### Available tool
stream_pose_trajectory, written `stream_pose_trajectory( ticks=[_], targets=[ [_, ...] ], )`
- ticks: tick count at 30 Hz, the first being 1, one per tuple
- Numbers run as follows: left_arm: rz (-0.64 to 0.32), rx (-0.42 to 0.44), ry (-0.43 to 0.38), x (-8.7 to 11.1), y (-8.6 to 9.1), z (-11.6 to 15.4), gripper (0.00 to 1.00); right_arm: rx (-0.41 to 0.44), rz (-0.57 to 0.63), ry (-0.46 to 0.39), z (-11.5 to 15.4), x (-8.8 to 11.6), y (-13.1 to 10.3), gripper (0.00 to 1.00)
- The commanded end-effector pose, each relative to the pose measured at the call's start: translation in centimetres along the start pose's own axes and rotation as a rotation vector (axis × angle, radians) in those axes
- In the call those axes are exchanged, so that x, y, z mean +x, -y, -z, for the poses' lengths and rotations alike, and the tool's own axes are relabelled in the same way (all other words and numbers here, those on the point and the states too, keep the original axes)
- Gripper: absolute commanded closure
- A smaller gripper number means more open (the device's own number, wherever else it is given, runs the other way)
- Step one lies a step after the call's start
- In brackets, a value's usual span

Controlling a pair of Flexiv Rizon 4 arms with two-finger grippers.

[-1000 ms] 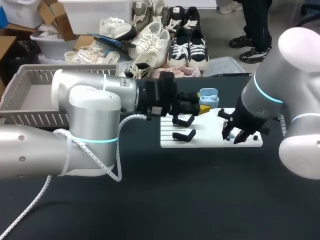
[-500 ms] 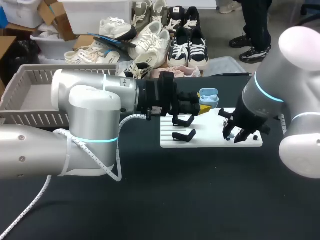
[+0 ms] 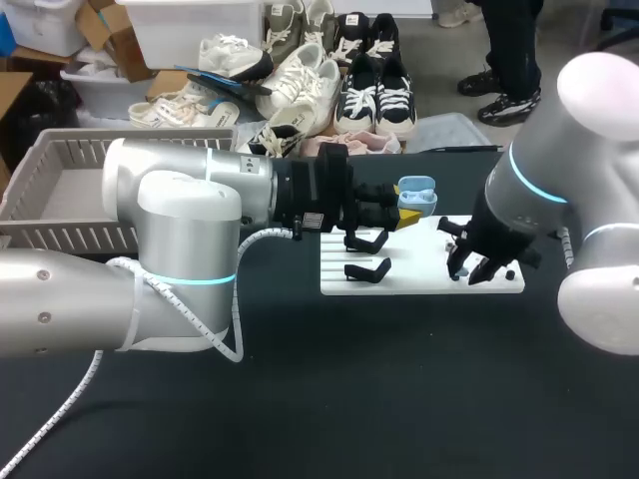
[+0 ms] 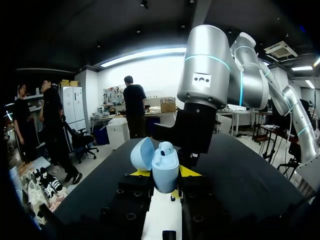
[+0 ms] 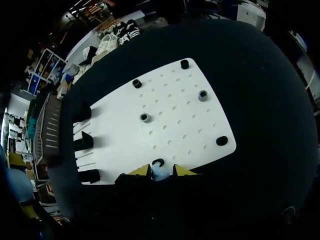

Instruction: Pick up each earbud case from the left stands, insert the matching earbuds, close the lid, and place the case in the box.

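Case (image 4: 164,166), lid open, is held upright, clamped by the left gripper (image 3: 404,213) above the board's (image 3: 419,281) far edge, ready for the earbud (image 5: 159,174) between the right gripper's part-open fingers on its right end.

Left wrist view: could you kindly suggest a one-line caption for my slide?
Left tool gripping the open light-blue earbud case upright, with the right arm just ahead.

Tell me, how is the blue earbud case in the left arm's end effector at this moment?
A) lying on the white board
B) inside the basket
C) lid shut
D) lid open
D: the left wrist view shows the blue earbud case, gripped between the yellow tips of the left end effector, with its lid swung open.
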State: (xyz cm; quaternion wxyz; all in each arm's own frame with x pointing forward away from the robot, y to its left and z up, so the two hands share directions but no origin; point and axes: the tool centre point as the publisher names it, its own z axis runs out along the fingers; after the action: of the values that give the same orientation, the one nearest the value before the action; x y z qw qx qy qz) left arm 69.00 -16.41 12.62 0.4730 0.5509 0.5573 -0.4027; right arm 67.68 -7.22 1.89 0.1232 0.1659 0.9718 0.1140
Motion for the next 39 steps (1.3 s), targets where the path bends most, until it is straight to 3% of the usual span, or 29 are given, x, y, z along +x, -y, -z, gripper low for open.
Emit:
stream_pose_trajectory(
  ticks=[1, 10, 15, 24, 33, 39],
  targets=[
    [-0.001, -0.004, 0.002, 0.0, 0.1, 0.0, 1.00, 0.002, 0.001, 0.003, 0.1, 0.0, -0.1, 0.75],
    [-0.001, -0.004, 0.002, 0.0, 0.1, 0.0, 1.00, 0.005, -0.001, -0.004, -0.1, 0.0, 0.0, 0.86],
    [-0.001, -0.004, 0.002, 0.0, 0.1, 0.0, 1.00, 0.007, -0.003, -0.005, -0.2, 0.1, 0.0, 1.00],
    [-0.001, -0.004, 0.002, 0.0, 0.1, 0.0, 1.00, -0.009, -0.012, 0.007, 0.8, 0.3, 0.2, 1.00],
    [-0.001, -0.004, 0.002, 0.0, 0.1, 0.0, 1.00, -0.034, -0.013, 0.056, 4.0, 1.2, 0.3, 1.00],
    [-0.001, -0.004, 0.002, 0.0, 0.1, 0.0, 1.00, -0.028, 0.112, 0.053, 6.1, 2.7, 0.4, 1.00]
  ],
)
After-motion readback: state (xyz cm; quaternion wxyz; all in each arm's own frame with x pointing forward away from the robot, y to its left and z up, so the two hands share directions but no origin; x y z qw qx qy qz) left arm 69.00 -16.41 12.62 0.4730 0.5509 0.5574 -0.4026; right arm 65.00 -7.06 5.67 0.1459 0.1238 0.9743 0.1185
